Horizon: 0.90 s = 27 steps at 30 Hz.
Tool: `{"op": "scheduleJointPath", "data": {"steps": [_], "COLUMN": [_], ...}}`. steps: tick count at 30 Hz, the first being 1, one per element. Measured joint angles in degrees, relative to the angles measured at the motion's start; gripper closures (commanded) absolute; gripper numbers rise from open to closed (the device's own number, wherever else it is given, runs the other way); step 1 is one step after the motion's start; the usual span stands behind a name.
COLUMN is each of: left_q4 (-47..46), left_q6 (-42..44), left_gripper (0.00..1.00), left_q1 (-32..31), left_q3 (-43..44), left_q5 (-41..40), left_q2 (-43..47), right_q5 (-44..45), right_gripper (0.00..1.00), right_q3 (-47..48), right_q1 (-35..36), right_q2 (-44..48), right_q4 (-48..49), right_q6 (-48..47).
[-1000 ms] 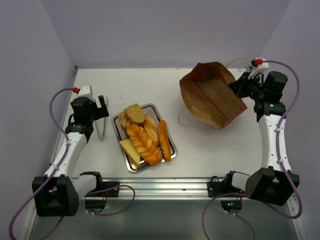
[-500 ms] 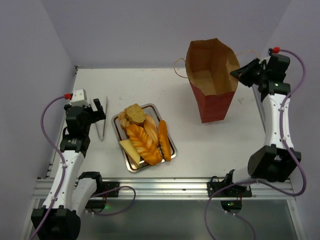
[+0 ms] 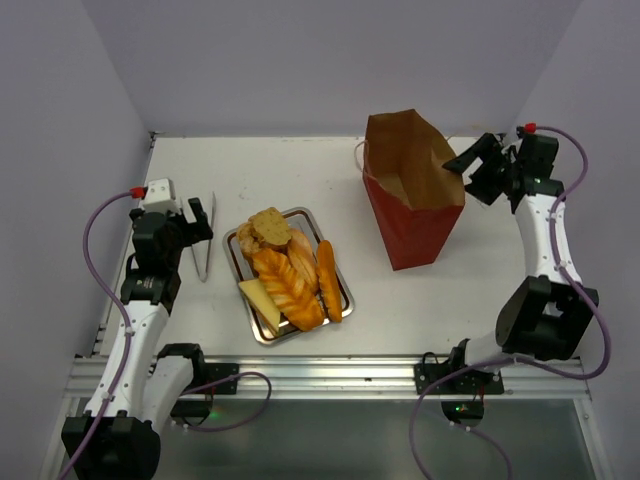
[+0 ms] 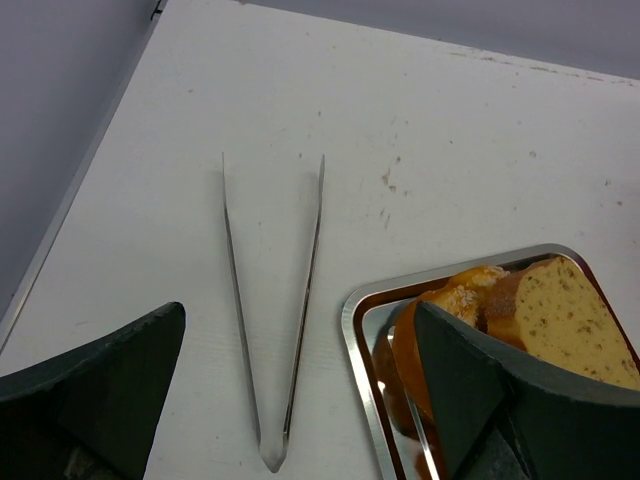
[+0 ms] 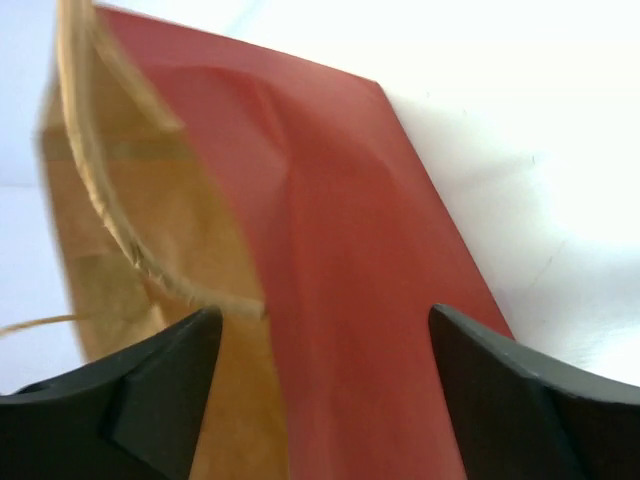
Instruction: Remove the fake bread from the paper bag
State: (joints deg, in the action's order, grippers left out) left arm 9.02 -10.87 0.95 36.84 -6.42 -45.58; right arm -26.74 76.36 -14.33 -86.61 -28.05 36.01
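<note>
Open right end effector (image 3: 466, 179) perhaps against paper bag (image 3: 415, 218)

Bright even light, soft shadows, paper bag (image 5: 330, 250) blurred in right wrist view, table (image 5: 520, 120) glaring white

Paper bag (image 3: 415, 225) dark red outside, brown inside; fake bread (image 3: 290, 280) golden-orange; tray (image 4: 347, 340) silver.

I count one paper bag (image 3: 415, 205), one metal tray (image 3: 346, 292) and one pair of tongs (image 3: 207, 238). Of fake bread (image 3: 300, 300) I count six pieces: one baguette (image 3: 328, 280), one braided loaf (image 3: 283, 278), one pale wedge (image 3: 260, 300), one seeded brown slice (image 3: 270, 226), one small pale roll (image 3: 246, 238) and one pale loaf (image 3: 303, 244). The heap may hide more.
</note>
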Motion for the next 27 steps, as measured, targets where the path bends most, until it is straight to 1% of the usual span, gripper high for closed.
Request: {"op": "scheduleJointPath", "data": {"steps": [1, 3, 6, 10, 17, 23, 27], "left_q4": [0.00, 0.00, 0.00, 0.00, 0.02, 0.02, 0.00], "left_q6": [0.00, 0.00, 0.02, 0.04, 0.04, 0.04, 0.04], "left_gripper": [0.00, 0.00, 0.01, 0.01, 0.00, 0.00, 0.00], "left_q1": [0.00, 0.00, -0.02, -1.53, -2.73, -4.31, -5.22], "left_q3": [0.00, 0.00, 0.00, 0.00, 0.00, 0.00, 0.00], "left_q5": [0.07, 0.07, 0.09, 0.26, 0.50, 0.94, 1.16], "left_q2": [0.00, 0.02, 0.09, 0.50, 1.55, 1.84, 1.95], "right_q5": [0.11, 0.24, 0.96, 4.17, 16.24, 24.63, 27.54], "right_gripper": [0.03, 0.02, 0.01, 0.01, 0.01, 0.01, 0.01], "right_q3": [0.00, 0.02, 0.17, 1.07, 1.22, -5.68, -10.93], "right_q1": [0.00, 0.00, -0.07, -0.26, -0.37, -0.37, -0.37], "right_q2": [1.57, 4.11, 8.07, 12.11, 20.20, 29.88, 33.18], "right_q4": [0.17, 0.50, 0.57, -0.48, -4.74, -5.40, -5.27], "right_q6": [-1.22, -3.43, -6.82, -11.37, -19.93, -26.14, -28.83]}}
